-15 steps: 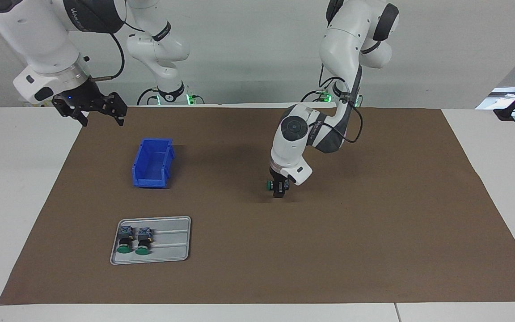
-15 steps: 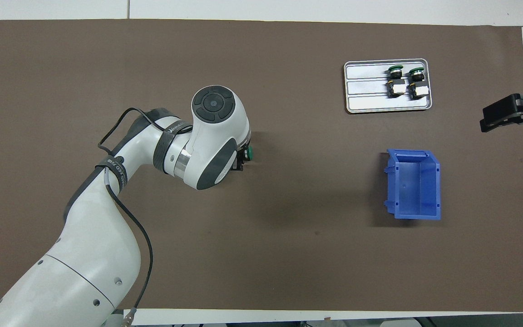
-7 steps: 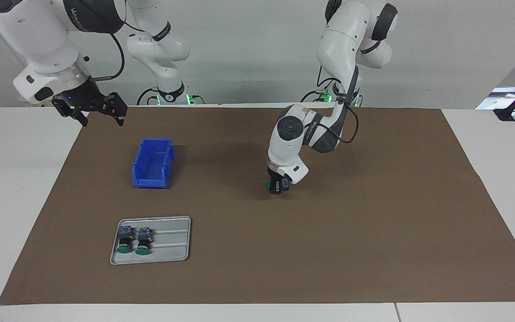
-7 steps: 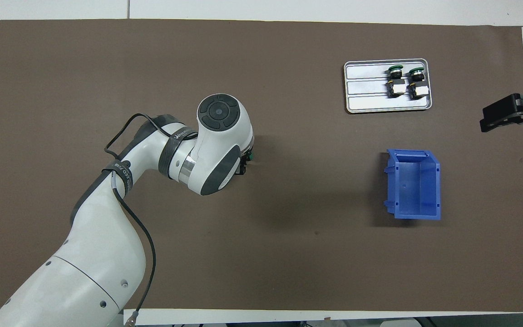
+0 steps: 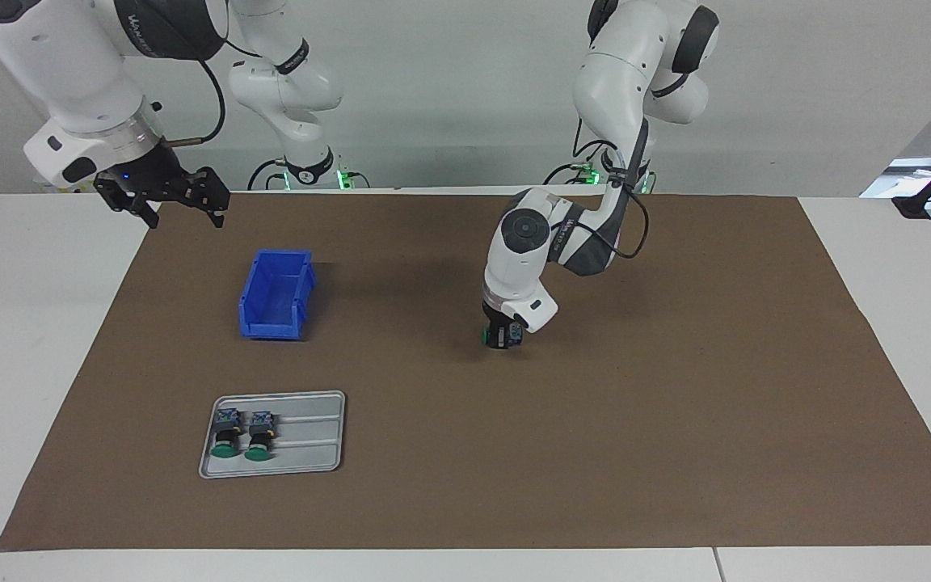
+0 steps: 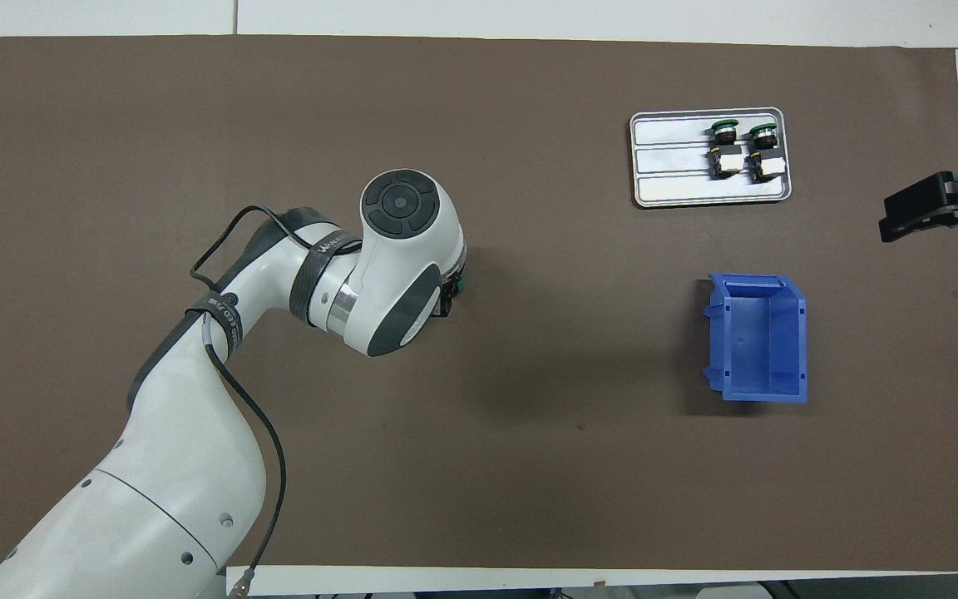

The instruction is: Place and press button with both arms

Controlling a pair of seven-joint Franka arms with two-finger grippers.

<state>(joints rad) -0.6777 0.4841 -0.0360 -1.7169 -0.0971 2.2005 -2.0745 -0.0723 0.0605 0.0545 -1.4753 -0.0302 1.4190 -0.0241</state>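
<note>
Gripping button [image 5: 488, 335] low over mid-tabletop [image 5: 676, 453], left pincer [image 5: 501, 339] clamps its block, green cap sideways toward right arm's end. Right pincer [image 5: 163, 196] waits open, empty, above tabletop edge near blue bin [image 5: 275, 294]. Two twin buttons [image 5: 241, 432] lie in tray [image 5: 312, 453]. Placing unfinished; pressing left.

Facing view: high up across the table, looking back at both robot bases, whole brown mat [image 5: 676, 420] in frame.
Overhead view: above the robots' end, peering steeply down and forward, a little nearer.
Shared: mat, blue bin [image 5: 275, 295] [image 6: 758, 339], grey tray [image 5: 304, 444] [image 6: 670, 166], seen half a turn apart.
</note>
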